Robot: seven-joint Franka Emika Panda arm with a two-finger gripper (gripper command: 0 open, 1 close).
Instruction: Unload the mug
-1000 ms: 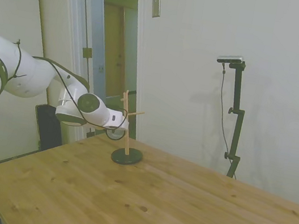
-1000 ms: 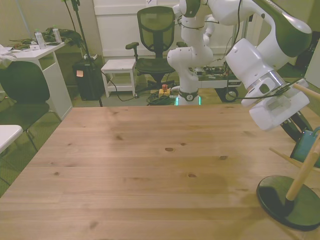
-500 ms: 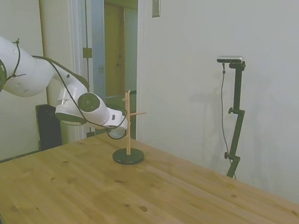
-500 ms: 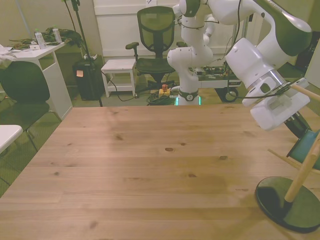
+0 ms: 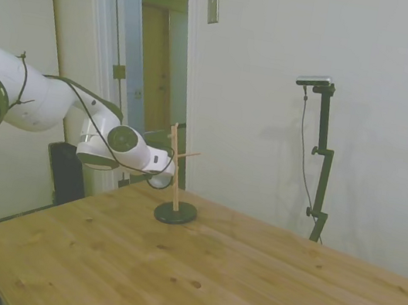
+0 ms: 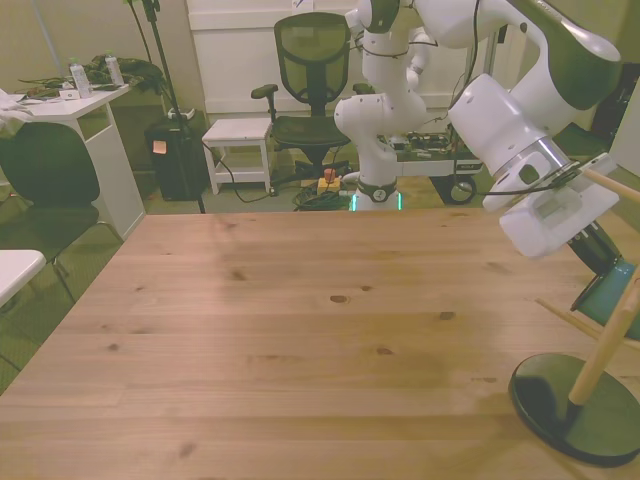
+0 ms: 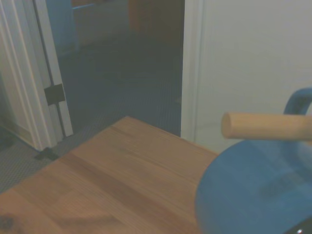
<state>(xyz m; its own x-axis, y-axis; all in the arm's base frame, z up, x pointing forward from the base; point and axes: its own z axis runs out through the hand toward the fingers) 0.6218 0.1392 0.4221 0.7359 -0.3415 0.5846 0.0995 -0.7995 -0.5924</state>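
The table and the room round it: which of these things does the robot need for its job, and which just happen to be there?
For the job:
the mug
the wooden peg stand it hangs on
the pincer

Just about:
the office chair
the white stool
the white desk with bottles

Wooden table point(image 6: 300, 330); office chair point(image 6: 311, 70), white desk point(image 6: 70, 110) behind.

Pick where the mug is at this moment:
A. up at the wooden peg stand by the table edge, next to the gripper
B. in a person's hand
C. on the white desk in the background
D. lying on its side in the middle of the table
A: in the front view the mug sits off the table at the wooden peg stand, just below the arm's end; the wrist view shows its handle behind a wooden peg.
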